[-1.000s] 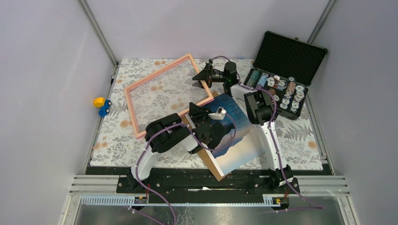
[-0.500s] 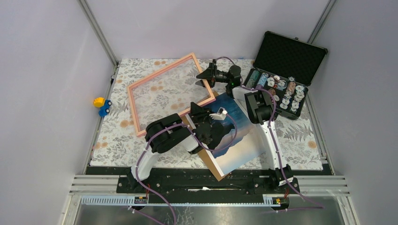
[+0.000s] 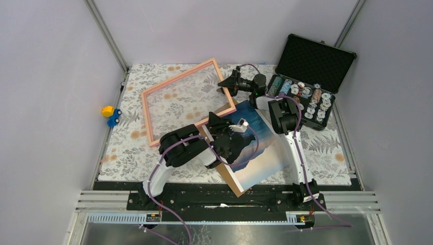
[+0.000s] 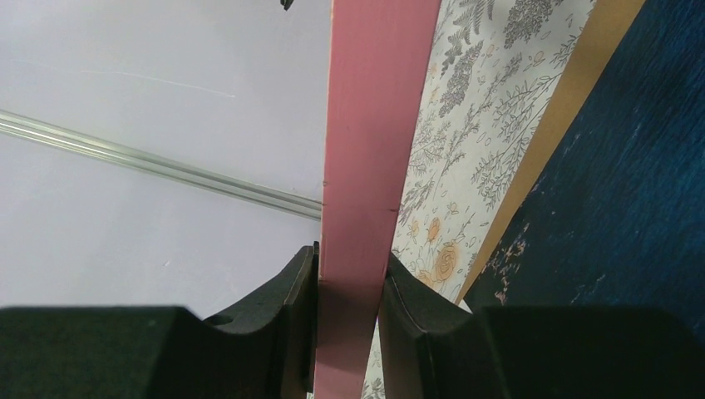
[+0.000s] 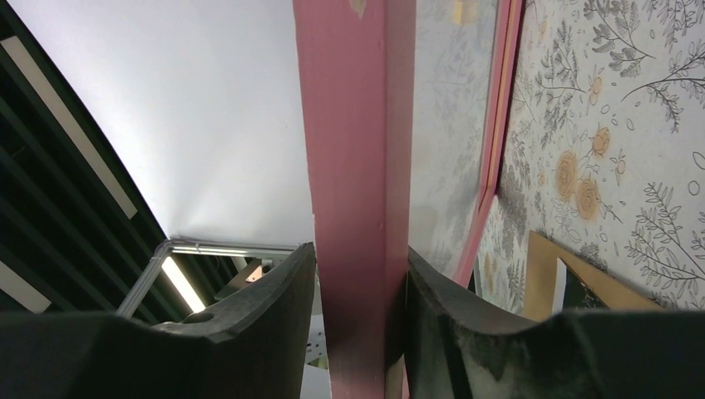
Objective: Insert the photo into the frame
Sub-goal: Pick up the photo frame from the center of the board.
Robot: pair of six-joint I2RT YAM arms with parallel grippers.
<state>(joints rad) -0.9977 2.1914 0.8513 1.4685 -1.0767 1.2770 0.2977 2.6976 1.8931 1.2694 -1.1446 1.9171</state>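
The salmon-pink frame [image 3: 186, 102] with its clear pane hangs tilted over the back left of the floral mat. My left gripper [image 3: 213, 121] is shut on its near right corner, and the wrist view shows both jaws pressed on the pink rail [image 4: 366, 166]. My right gripper [image 3: 225, 86] is part open around the frame's right rail [image 5: 357, 166], which runs between its jaws. The photo [image 3: 263, 148], dark mountain and blue sky, lies flat on a brown board [image 3: 232, 179] at the near right, partly hidden by my left arm. Its dark blue surface [image 4: 615, 166] shows beside the left jaws.
An open black case [image 3: 312, 61] with several round chips stands at the back right, close to my right arm. A yellow and blue toy [image 3: 110, 115] lies off the mat at the left. The floral mat [image 3: 133, 153] covers the table.
The frame has shifted to the right with both grippers on it. My right gripper has moved right, toward the black case, and its jaws have narrowed on the rail.
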